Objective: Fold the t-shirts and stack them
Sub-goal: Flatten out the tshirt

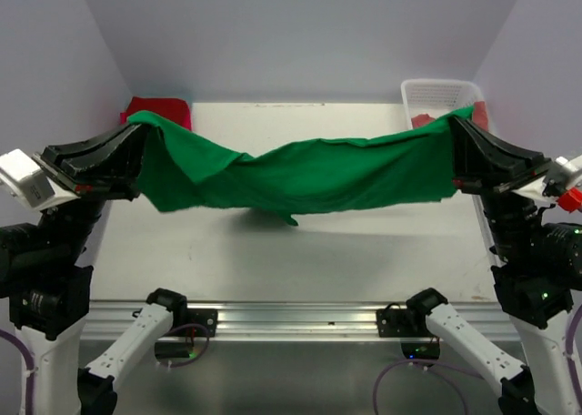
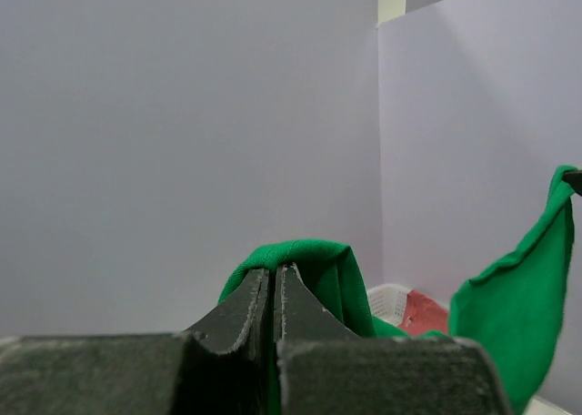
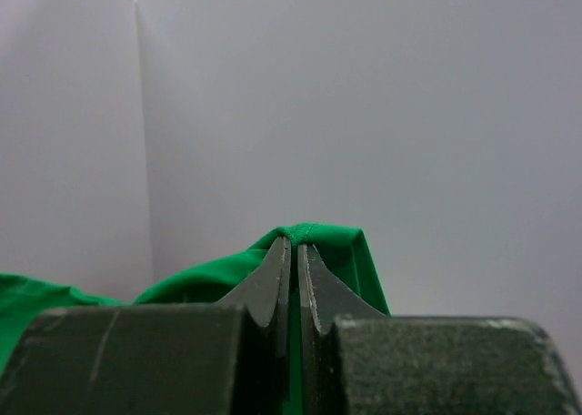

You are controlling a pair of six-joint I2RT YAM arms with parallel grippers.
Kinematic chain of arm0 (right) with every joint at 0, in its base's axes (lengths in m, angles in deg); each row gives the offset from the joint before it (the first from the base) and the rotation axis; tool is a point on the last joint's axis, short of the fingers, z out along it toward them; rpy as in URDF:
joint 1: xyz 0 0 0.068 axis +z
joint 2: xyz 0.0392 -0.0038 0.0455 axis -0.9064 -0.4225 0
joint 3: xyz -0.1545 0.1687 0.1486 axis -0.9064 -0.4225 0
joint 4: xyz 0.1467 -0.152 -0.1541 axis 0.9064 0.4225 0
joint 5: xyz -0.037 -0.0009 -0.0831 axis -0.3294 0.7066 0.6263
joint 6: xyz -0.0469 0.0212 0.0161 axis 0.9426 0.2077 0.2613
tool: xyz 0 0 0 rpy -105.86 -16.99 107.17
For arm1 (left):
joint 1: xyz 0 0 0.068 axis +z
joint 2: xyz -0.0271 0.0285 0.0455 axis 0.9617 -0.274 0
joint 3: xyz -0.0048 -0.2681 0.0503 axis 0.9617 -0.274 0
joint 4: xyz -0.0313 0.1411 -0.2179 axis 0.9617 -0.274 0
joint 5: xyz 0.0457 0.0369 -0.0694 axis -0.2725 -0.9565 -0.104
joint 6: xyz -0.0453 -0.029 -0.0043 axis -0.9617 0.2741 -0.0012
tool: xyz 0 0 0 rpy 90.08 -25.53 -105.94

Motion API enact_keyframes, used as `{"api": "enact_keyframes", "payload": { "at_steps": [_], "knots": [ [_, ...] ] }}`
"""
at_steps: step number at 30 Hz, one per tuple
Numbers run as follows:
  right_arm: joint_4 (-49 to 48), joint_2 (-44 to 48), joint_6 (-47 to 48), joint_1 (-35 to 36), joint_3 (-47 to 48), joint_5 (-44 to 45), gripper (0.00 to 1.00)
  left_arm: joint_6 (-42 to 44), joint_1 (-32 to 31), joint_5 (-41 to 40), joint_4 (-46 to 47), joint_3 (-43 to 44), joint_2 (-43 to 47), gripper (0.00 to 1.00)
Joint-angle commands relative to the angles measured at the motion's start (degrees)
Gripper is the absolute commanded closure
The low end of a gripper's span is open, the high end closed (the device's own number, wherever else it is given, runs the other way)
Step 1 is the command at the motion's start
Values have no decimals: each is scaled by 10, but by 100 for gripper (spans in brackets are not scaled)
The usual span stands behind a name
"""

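Above the table (image 1: 273, 251), the green t-shirt (image 1: 309, 174) was held in the air, strung between the two arms and sagging in the middle. The left gripper (image 2: 274, 271) was seen clamped shut on a fold of the green cloth at one end. The right gripper (image 3: 294, 244) was pinched closed on the other end in the same way. Cloth was bunched and creased toward the left side, and a loose point drooped below the middle. A red cloth (image 1: 159, 110) was seen at the far left corner and a second red piece (image 1: 423, 119) inside the white basket (image 1: 441, 89) at far right.

Step judged: tee being spread out before it is laid flat for folding. Task judged early, as only the red cloth at far left was seen folded.

To be done well:
- Both ends should be kept level and drawn apart evenly so the sag is taken out.
- The hanging edge should be touched down first, then the rest laid away from it so creases are pulled flat.
- Grips should not be let go until the cloth is carried by the table.
- Risk noted: the left-side bunch could be laid in as a wrinkle.
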Motion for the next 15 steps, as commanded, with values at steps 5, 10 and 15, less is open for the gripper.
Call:
{"api": "enact_keyframes", "payload": {
  "at_steps": [5,10,15],
  "knots": [
    [-41,-205,16,2,65,92,100,29,5,-90,72,78,-200,100],
    [7,-433,20,-19,272,165,100,45,11,-100,39,239,-434,100],
    [160,-746,-10,-72,630,186,100,-3,74,-49,-93,658,-810,100]
  ]
}}
